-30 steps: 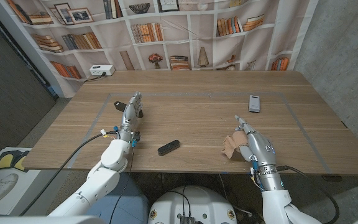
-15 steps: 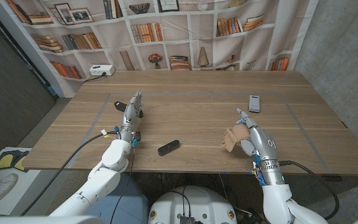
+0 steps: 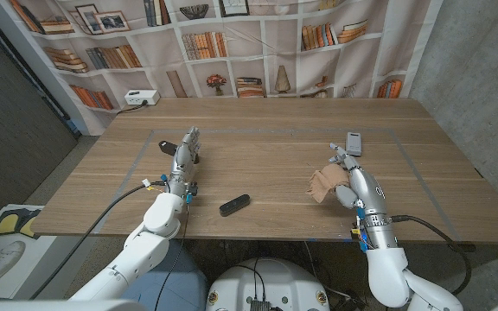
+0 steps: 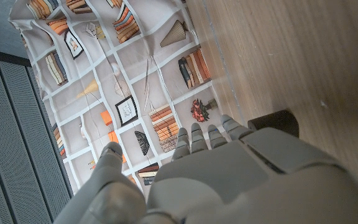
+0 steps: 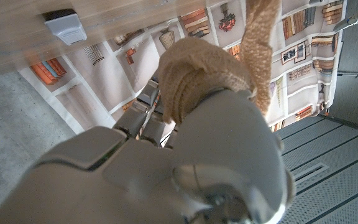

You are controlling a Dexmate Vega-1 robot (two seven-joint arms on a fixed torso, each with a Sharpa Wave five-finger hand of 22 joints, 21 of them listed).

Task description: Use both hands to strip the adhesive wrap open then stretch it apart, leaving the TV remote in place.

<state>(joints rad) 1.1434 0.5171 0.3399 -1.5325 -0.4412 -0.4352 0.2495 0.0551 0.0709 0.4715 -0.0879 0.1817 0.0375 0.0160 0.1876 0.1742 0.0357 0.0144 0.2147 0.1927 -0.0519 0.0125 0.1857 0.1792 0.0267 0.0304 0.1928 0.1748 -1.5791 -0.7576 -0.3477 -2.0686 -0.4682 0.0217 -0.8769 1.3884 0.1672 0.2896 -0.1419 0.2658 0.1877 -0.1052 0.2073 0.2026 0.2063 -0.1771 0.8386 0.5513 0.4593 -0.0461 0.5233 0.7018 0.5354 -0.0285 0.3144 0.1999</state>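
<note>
The adhesive wrap (image 3: 323, 184), a crumpled tan bundle, is grasped by the right hand (image 3: 349, 180) at the right side of the tabletop (image 3: 266, 164), with the hand's fingers curled around it. In the right wrist view the wrap (image 5: 207, 68) is seen bunched between the thumb and fingers of the right hand (image 5: 185, 155), a loose strip trailing away from it. The TV remote (image 3: 354, 143) lies on the tabletop just beyond the right hand, apart from it. The left hand (image 3: 184, 154) is held over the left part of the tabletop, released, nothing in it, its fingers extended. A small black object (image 3: 235, 206) lies near the front edge, between the two arms.
</note>
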